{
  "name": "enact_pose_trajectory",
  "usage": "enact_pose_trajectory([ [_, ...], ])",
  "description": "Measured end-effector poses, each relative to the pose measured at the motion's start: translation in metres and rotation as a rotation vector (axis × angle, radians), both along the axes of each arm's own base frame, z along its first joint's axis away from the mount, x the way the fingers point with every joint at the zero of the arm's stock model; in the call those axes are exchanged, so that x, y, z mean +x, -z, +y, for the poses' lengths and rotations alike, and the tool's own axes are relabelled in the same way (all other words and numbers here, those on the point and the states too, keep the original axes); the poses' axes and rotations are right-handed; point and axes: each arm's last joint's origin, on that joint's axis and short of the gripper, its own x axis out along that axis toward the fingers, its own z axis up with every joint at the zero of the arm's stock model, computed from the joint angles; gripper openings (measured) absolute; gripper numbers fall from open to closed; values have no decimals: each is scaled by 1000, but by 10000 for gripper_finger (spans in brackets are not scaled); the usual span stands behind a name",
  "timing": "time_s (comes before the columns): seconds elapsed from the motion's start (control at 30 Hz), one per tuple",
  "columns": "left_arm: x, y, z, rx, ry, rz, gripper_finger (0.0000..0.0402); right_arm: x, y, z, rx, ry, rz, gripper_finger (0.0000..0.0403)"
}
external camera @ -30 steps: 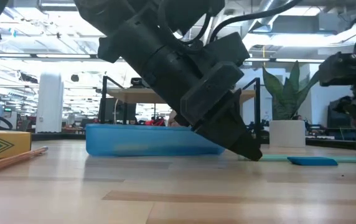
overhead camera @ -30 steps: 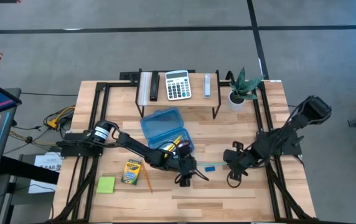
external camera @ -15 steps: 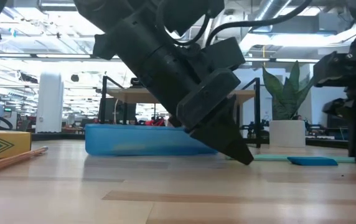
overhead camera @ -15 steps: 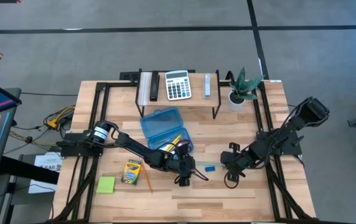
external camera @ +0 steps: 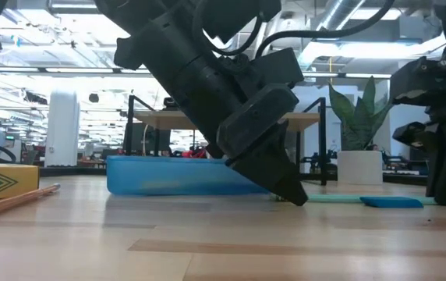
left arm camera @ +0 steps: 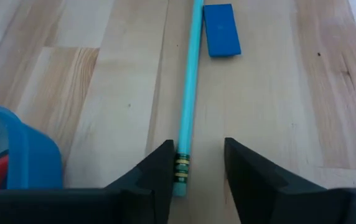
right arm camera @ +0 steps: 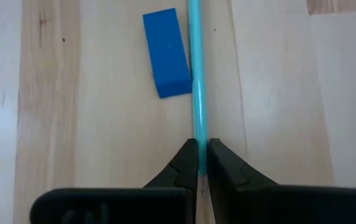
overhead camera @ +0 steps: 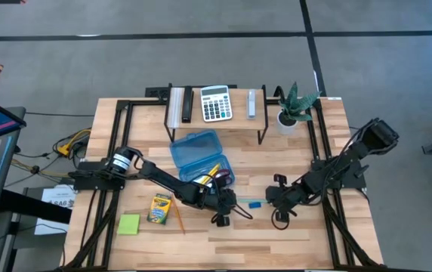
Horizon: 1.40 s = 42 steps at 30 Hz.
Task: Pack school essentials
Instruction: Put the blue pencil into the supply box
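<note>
Two arms reach over my pale wooden worktop [overhead camera: 291,230], with a bright open hall behind. Nearest lie the lime sticky-note pad [overhead camera: 129,224] and crayon box [overhead camera: 160,208]. The left gripper [left arm camera: 193,163] straddles the banded end of the teal pencil [left arm camera: 187,106] with jaws slightly apart. The right gripper [right arm camera: 201,163] has its jaws pinched on the opposite end. The blue eraser [right arm camera: 166,53] lies beside the pencil. Farther back sits the blue case [overhead camera: 199,153].

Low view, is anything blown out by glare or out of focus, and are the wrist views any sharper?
Low view: the ceiling lights behind glare bright white, and the left arm looms dark and soft up close. Left wrist view: the teal pencil and blue eraser show evenly lit and crisp. Right wrist view: likewise sharp, with soft shadows.
</note>
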Motion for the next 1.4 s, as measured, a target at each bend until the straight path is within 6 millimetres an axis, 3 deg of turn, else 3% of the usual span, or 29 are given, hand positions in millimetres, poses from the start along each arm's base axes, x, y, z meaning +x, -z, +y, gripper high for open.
enact_pose_trajectory([
  [0.4,-3,2,-6,-36,26,26,9,3,-1,2,6,-31,-31,37],
  [0.73,2,-8,-12,-29,47,52,1,2,-7,1,18,-38,-54,38],
  [1.03,11,-35,-29,13,110,107,1,-2,-31,-1,46,-60,-157,38],
  [1.4,13,-55,-32,52,110,106,2,-3,-63,-14,3,-49,-339,38],
])
